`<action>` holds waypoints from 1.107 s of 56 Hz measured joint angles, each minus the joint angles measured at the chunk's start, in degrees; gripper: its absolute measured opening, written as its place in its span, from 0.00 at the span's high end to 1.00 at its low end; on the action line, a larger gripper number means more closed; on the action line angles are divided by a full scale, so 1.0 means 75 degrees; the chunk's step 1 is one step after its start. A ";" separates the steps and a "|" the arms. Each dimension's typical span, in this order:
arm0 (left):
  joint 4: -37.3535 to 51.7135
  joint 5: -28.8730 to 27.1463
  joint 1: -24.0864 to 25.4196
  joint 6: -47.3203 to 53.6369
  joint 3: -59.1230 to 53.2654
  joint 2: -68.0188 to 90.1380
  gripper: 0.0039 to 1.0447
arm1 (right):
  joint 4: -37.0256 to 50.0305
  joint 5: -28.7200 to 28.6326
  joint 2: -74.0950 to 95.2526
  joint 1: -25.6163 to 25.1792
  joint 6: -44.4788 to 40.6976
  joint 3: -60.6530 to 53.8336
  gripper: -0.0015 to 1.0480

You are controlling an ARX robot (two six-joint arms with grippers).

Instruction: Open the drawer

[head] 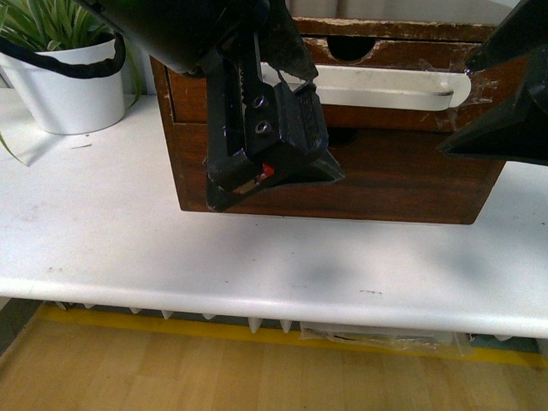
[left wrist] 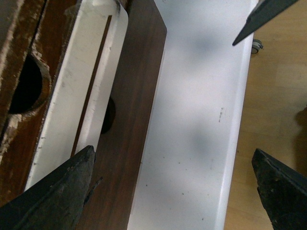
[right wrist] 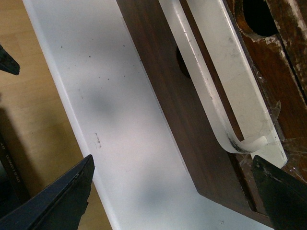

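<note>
Jaws wide, left gripper and right gripper face the drawer handle.

On the table, the drawer sits above a plain drawer front, plant pot at left.

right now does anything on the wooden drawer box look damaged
The dark brown wooden drawer front is chipped around its half-round notch; its long white plastic handle is taped on and smudged dark at one end.
</note>
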 joint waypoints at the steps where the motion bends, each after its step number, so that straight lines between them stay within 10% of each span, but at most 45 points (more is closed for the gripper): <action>1: -0.0003 0.0000 0.0000 0.0000 0.0012 0.0012 0.06 | 0.0000 0.0000 0.0009 0.0000 -0.0006 0.0000 0.09; 62: -0.0589 -0.0694 0.0204 0.1113 0.0866 0.0985 0.06 | 0.0187 -0.0108 0.0694 0.0251 -0.0026 0.0490 0.09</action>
